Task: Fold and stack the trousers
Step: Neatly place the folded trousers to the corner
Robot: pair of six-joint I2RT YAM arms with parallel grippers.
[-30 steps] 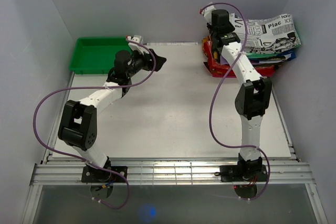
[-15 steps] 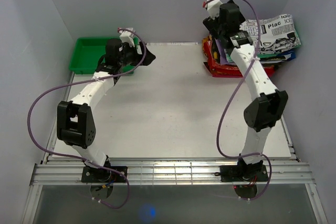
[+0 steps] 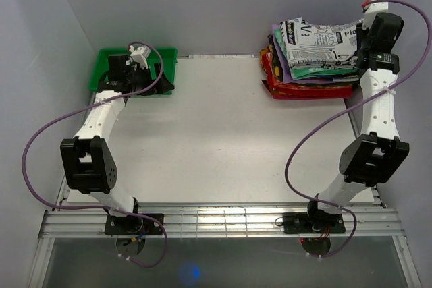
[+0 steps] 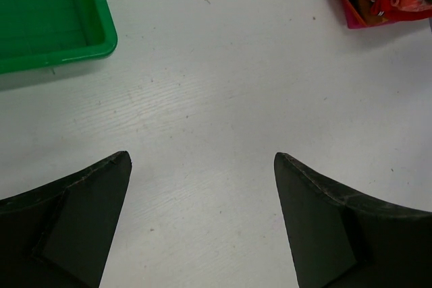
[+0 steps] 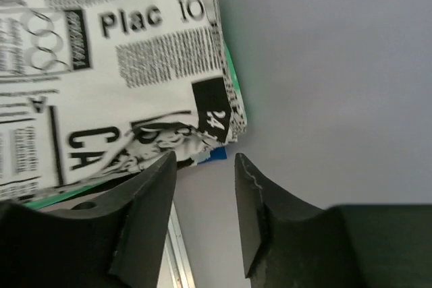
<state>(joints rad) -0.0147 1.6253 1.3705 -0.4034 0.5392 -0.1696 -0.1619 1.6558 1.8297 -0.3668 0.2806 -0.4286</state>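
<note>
Reaching left arm (image 3: 101, 116): it goes from the near edge to the far left corner of the worktop (image 3: 223, 139).
Left tool (image 4: 201, 160): released, with both fingers wide apart over bare worktop and nothing between them.
Right arm (image 3: 374, 119): it rises along the right edge toward the far right corner.
Green tray (image 4: 40, 11): in the far left corner, just beside the left tool.
Red clothes (image 3: 297, 89): folded in the far right corner, with a green-and-white garment (image 3: 317, 69) lying on them.
Trousers (image 3: 320, 38): folded, on top of this pile, newspaper print facing up.
Right tool (image 5: 204, 160): at the right end of the trousers, its fingers parted by a narrow gap with no cloth in it. Whether it touches the cloth, I cannot tell.
</note>
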